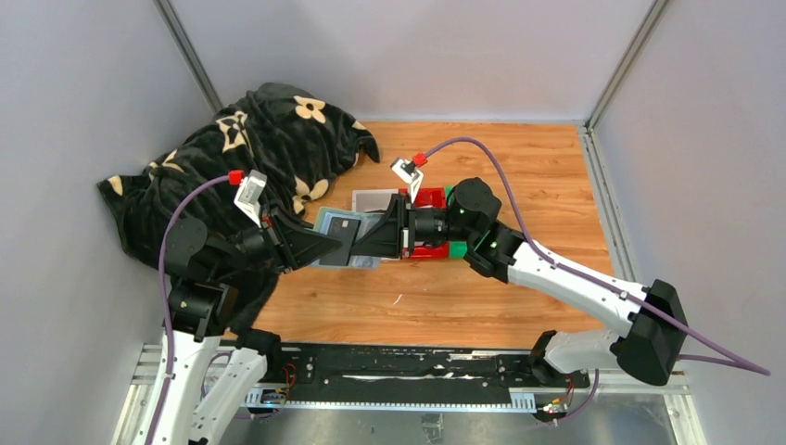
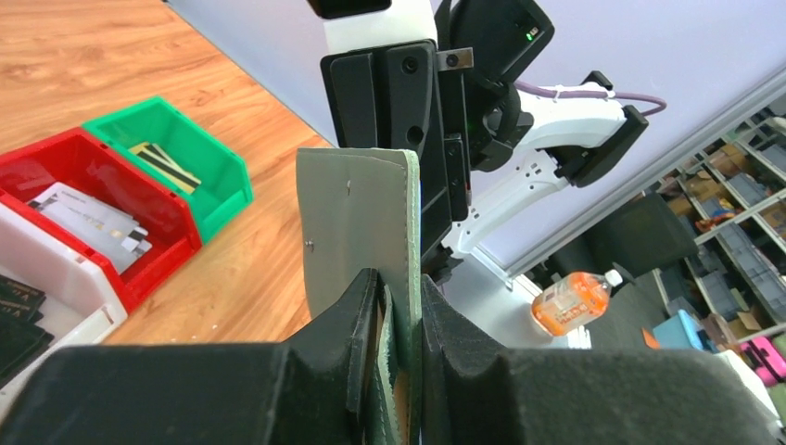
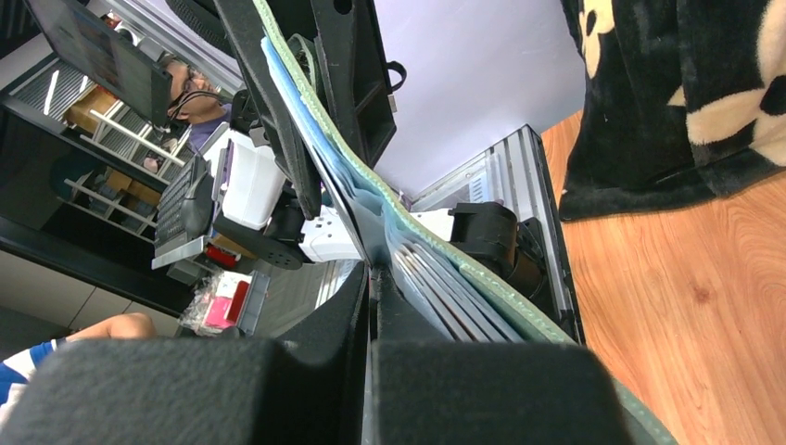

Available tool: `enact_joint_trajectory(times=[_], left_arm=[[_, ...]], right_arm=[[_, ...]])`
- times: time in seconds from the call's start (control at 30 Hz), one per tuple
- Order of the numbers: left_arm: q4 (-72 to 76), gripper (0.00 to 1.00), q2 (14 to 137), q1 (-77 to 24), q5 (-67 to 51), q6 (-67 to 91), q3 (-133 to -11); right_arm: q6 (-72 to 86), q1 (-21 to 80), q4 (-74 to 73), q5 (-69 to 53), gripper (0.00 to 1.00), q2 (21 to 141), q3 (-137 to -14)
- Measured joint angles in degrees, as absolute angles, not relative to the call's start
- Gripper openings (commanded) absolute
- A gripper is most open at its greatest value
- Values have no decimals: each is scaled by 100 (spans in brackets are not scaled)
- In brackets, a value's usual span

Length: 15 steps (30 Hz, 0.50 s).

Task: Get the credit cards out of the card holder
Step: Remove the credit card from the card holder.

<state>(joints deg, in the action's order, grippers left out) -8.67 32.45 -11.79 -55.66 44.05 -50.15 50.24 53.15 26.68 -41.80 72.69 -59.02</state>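
The flat sage grey-green folding card holder (image 1: 324, 222) hangs spread open between the two arms, over the wooden table (image 1: 519, 185) and just on the near side of the trays; it is held well clear of the table. From overhead its paler inside faces up, with one small black credit card (image 1: 346, 232) lying in it. The left gripper (image 2: 399, 283) is pinched narrow on one edge of the holder, which stands upright between its fingers in the left wrist view. The right gripper (image 3: 371, 278) meets it from the opposite side, its jaws pressed fully together where the pale teal lining and its stacked slots run into the seam; whether a card lies between the pads cannot be told. Just behind the holder sit three small plastic trays side by side: a white tray (image 2: 83, 306) holding black cards (image 2: 19, 320), a red tray (image 2: 171, 243) holding silvery-white cards (image 2: 88, 218), and a green tray (image 2: 222, 185) holding gold-yellow cards (image 2: 162, 162). A black plush blanket with beige flower prints (image 1: 259, 139) is heaped at the table's far left corner.
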Motion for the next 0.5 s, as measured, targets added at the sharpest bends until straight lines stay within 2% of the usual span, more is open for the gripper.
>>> enact_joint_trajectory(times=[0.5], left_arm=[[-478,7,3293,-1210,-5787,5105,-4978]], right_arm=[[5135,5315,3216,-4005,0,6764,-5317]])
